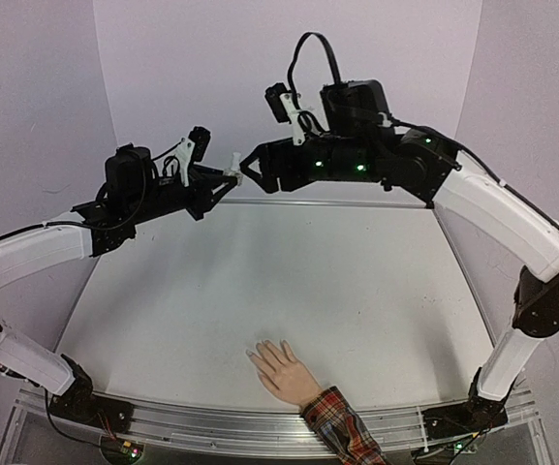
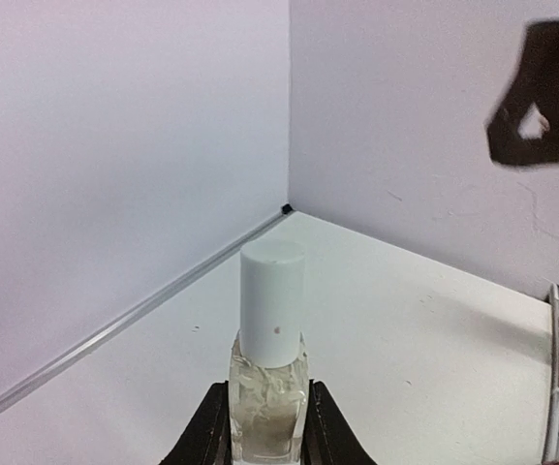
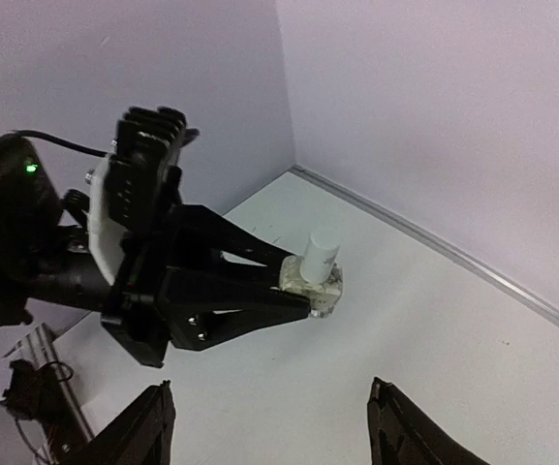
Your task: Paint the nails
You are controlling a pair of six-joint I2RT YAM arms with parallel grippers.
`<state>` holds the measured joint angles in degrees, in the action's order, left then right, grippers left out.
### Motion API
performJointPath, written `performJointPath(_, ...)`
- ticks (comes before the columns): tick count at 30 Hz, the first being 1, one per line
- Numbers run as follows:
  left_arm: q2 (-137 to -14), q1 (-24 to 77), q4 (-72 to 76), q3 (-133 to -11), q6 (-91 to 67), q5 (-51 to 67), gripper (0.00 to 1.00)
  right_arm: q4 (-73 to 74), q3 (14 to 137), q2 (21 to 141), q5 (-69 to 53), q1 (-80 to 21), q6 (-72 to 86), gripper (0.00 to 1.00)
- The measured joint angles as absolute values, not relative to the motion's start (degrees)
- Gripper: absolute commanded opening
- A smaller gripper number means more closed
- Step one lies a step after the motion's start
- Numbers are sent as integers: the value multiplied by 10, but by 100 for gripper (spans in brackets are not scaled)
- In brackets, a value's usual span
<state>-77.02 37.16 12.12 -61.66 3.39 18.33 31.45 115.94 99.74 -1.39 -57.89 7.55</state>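
Overhead view of a white surface (image 1: 357, 291) enclosed by pale lilac walls (image 1: 27, 97), with two robot arms raised and meeting in the air at about 12 o'clock, above the far edge.

The left hand (image 1: 223, 179) reaches in from 9 o'clock. It is clamped on a small clear glass polish bottle with a tall white cylindrical cap (image 1: 231, 172). In the left wrist view the two black fingers (image 2: 211, 431) press against either side of the glass body (image 2: 267, 392). The bottle stands upright between them, and its cap rises clear above the fingertips.

The right hand (image 1: 248, 167) comes in from 3 o'clock and sits just beside the bottle, at about the same height. In the right wrist view its two dark fingers (image 3: 148, 426) stand wide apart at the bottom of the frame, gripping nothing. The capped bottle (image 3: 316, 271) is ahead of them at 12 o'clock, apart from both fingers.

A flesh-coloured mannequin hand (image 1: 284, 373) lies flat on the surface at 6 o'clock, close to the near edge and well apart from both robot hands. Its fingers are spread and point towards roughly 11 o'clock. Its red plaid sleeve cuff (image 1: 342, 426) trails off towards 5 o'clock across the metal rail (image 1: 211, 421) that carries the arm bases.

The nails (image 1: 264, 349) are at the tips of those fingers. They are too small in this view to make out their colour or finish.
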Motion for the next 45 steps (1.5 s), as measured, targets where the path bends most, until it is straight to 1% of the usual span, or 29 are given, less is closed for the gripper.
performJointPath(5, -761, 378, 111, -604, 45, 267, 0, 324, 1158, 966, -165, -524, 49, 72)
performJointPath(11, -748, 379, 104, -604, 45, 352, 0, 340, 1163, 976, -299, -502, 30, 68)
performJointPath(15, -745, 379, 102, -605, 44, 400, 0, 348, 1166, 998, -343, -498, 19, 60)
performJointPath(17, -745, 379, 97, -607, 42, 419, 0, 353, 1172, 1011, -359, -495, 16, 56)
performJointPath(21, -745, 379, 90, -610, 41, 442, 0, 360, 1181, 1031, -374, -491, 11, 54)
performJointPath(23, -745, 379, 90, -611, 40, 449, 0, 366, 1182, 1033, -380, -490, 5, 50)
performJointPath(30, -745, 379, 88, -612, 40, 461, 0, 381, 1202, 1041, -396, -489, -11, 44)
performJointPath(33, -746, 379, 83, -618, 40, 465, 0, 390, 1215, 1050, -404, -489, -15, 38)
performJointPath(37, -746, 379, 77, -624, 40, 466, 0, 401, 1224, 1063, -410, -489, -20, 32)
performJointPath(40, -746, 379, 74, -626, 40, 468, 0, 412, 1228, 1069, -411, -489, -22, 26)
performJointPath(44, -748, 379, 73, -627, 39, 470, 0, 422, 1237, 1073, -412, -489, -26, 13)
performJointPath(45, -748, 379, 72, -627, 36, 470, 0, 424, 1239, 1073, -409, -489, -32, 12)
